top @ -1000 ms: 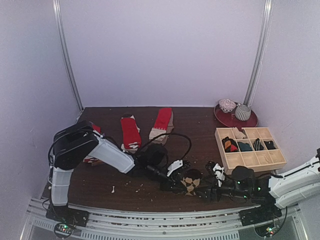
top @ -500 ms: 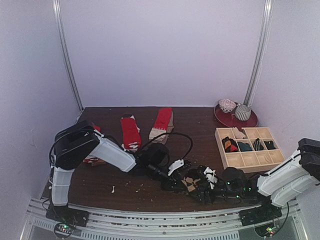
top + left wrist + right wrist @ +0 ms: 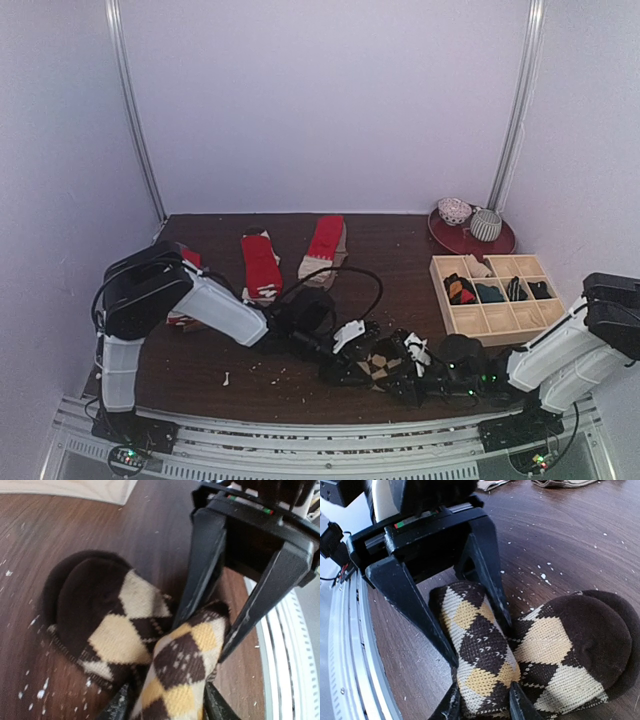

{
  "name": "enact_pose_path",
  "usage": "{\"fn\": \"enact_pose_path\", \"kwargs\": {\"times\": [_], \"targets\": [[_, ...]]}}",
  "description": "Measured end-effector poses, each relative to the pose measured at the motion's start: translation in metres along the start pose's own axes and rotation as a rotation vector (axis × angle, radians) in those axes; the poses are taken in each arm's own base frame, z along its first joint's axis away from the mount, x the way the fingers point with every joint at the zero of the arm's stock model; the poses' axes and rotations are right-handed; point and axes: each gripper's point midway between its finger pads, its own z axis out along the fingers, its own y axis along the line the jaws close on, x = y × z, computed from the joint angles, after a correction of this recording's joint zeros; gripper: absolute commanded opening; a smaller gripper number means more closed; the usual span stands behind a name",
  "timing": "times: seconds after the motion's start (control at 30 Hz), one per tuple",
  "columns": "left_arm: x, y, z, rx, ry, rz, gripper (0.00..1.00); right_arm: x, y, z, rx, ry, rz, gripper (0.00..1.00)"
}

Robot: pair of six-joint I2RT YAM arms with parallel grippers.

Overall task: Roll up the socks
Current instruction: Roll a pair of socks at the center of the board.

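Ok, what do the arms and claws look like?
The left arm and right arm have white link shells with black joints. A black cable loops off the left one. The left claw and right claw are matte black, with long tapered fingers and red and green marks.

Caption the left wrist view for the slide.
Left gripper and facing right gripper both straddle the folded-over brown-and-beige argyle sock on the dark wood table.

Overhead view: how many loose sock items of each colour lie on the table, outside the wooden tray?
Red socks, flat: 2
Red sock, partly hidden at left: 1
Brown-and-beige argyle bundle: 1
Total: 4
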Motion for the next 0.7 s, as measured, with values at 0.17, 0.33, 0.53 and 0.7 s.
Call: {"fn": "enact_pose_path", "kwargs": {"times": [0.17, 0.33, 0.53, 0.7], "targets": [[-0.006, 0.017, -0.017, -0.144, -0.010, 0.033, 0.98, 0.002, -0.004, -0.005, -0.007, 0.000, 0.111, 0.27], [0.000, 0.028, -0.057, -0.289, -0.039, 0.083, 0.98, 0.003, -0.008, -0.005, -0.036, 0.021, 0.233, 0.28], [-0.011, 0.000, -0.115, -0.397, -0.271, 0.276, 0.98, 0.007, -0.009, -0.002, -0.063, 0.050, 0.338, 0.28], [-0.043, 0.003, -0.137, -0.489, -0.427, 0.327, 0.98, 0.007, -0.008, -0.001, -0.071, 0.048, 0.365, 0.28]]}}
